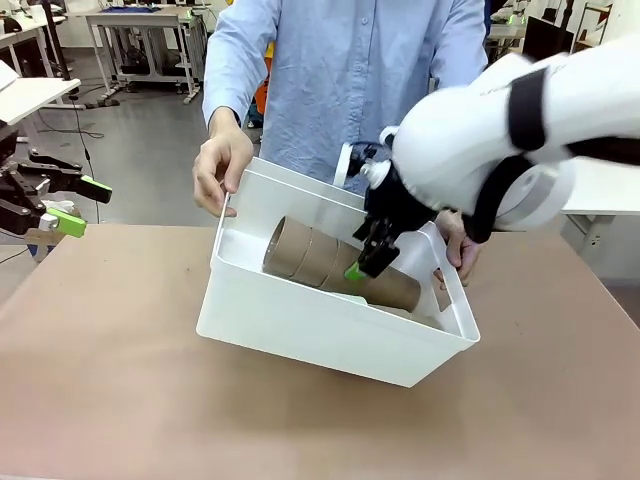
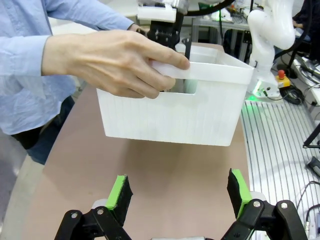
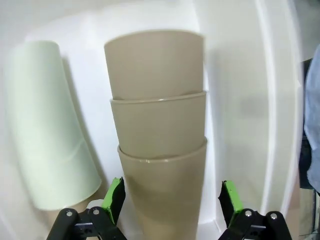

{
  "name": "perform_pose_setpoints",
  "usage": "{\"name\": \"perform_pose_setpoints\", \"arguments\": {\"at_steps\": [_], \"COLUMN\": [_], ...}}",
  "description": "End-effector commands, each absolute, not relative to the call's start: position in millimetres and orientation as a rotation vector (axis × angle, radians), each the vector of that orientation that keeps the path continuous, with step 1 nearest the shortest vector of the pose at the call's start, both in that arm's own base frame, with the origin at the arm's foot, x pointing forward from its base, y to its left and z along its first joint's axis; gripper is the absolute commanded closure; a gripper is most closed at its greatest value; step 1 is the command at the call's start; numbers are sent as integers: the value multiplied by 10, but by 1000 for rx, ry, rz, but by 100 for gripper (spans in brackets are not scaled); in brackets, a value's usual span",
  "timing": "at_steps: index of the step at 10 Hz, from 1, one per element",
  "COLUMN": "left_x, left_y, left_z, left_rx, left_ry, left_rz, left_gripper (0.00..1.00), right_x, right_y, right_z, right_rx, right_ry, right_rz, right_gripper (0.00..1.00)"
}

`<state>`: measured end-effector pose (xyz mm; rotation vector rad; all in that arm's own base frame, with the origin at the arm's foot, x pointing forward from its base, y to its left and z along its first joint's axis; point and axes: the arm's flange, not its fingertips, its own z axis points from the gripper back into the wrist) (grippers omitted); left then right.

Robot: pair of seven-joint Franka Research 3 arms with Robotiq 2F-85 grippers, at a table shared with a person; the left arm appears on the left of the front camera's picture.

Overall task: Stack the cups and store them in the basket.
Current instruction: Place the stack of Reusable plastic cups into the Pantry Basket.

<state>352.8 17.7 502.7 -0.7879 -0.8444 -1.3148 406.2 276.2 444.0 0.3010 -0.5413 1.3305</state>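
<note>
Reaching down into the basket from the right, the right arm bends at the wrist so that its end effector points into the bin, just over a nested stack of tan cups lying on its side on the basket floor. In the right wrist view the green pads stand spread to either side of the stack's nearest cup with a gap on each side, so the jaws are open and grip nothing. A pale mint green cup lies beside the stack, also on its side. The basket is held tilted above the brown table, its far edge raised; the person's hand grips the far left rim, and another hand holds the right end near the slot handle. The left end effector hovers at the far left edge of the table, well apart from the basket, its jaws wide open and empty. No brand, label or writing can be read on the cups or the basket.
</note>
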Motion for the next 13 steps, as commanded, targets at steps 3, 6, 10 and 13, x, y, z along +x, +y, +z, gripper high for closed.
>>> {"name": "perform_pose_setpoints", "arguments": {"at_steps": [3, 6, 10, 13], "left_x": [3522, 3522, 3522, 3522], "left_y": [184, 184, 184, 184], "left_z": [5057, 5057, 5057, 5057], "left_rx": [-796, -796, -796, -796], "left_ry": [-840, -840, -840, -840], "left_rz": [-1312, -1312, -1312, -1312], "left_gripper": [0, 0, 0, 0], "right_x": [3742, 3696, 3591, 3371], "right_y": [1722, 839, -35, -231], "right_z": [5475, 5752, 5377, 5144], "right_rx": [551, 688, 759, 727], "right_ry": [-648, -721, -827, -910], "right_rz": [1215, 1171, 1140, 1149], "right_gripper": [0, 0, 0, 0]}}
